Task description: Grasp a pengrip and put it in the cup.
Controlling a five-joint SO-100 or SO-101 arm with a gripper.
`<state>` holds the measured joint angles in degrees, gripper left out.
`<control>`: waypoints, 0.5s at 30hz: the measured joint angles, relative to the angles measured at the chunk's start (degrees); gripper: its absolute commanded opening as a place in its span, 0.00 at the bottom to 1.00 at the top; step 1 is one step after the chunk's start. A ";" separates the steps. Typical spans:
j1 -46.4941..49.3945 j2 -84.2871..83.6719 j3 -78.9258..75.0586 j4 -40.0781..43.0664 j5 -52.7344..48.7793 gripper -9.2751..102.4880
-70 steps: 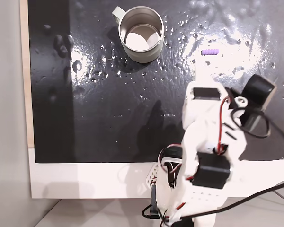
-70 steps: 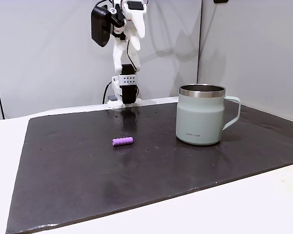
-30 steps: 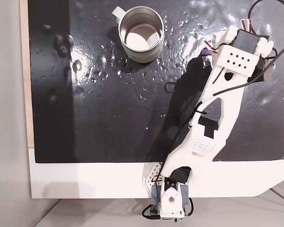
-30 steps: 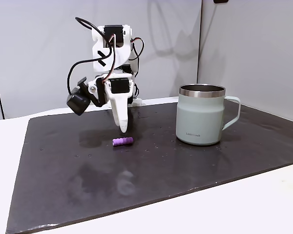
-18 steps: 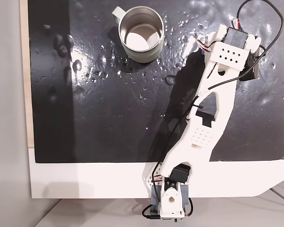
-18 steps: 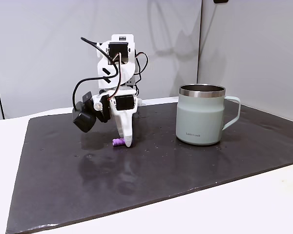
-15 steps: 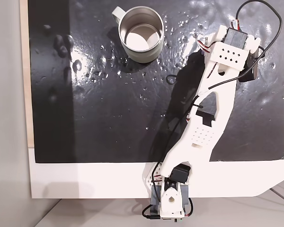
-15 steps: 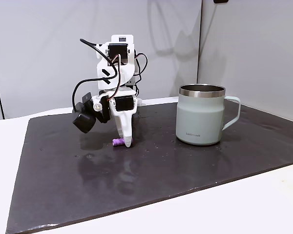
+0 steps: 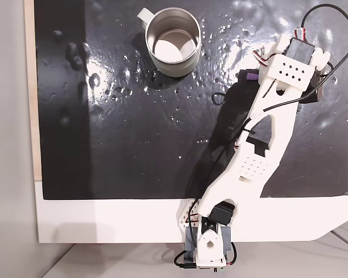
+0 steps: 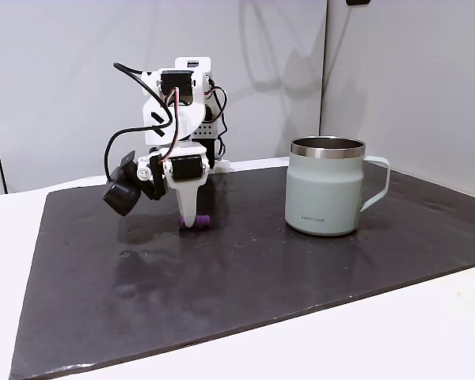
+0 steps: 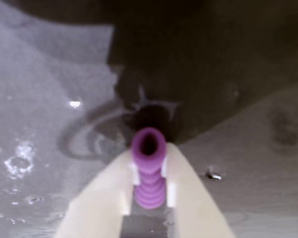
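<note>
The pengrip (image 11: 149, 171) is sitting pinched between the two pale fingers (image 11: 188, 191) of the gripper (image 11: 149, 196), its ribbed purple body lying along the slot between them and its open end poking out past the tips. Earlier it was lying free on the dark mat (image 10: 317, 269) with the fingers coming down beside it; now the fingers are closed narrowly around it on both sides, so the grasp appears to be made.

In the side-on fixed view the gripper (image 10: 192, 224) is pointing straight down with its tips at the mat, and a bit of purple pengrip (image 10: 199, 221) is showing at the bottom, so it does not look lifted yet. From above, the pengrip (image 9: 250, 74) is peeking out from under the wrist, well apart from the cup (image 9: 173, 41), off to the cup's right and a little below it in that view.

The cup (image 10: 327, 188) is standing upright and open, its handle turned away from the arm. Judging from this, the picking half is finishing, and the lift and the carry across to the cup are what remain. The piece is tiny, so a slip during the lift seems the main risk.
</note>
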<state>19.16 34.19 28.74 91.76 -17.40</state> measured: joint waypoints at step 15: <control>-2.99 27.07 1.58 4.39 2.90 0.08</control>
<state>16.17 61.26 30.32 96.15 -14.50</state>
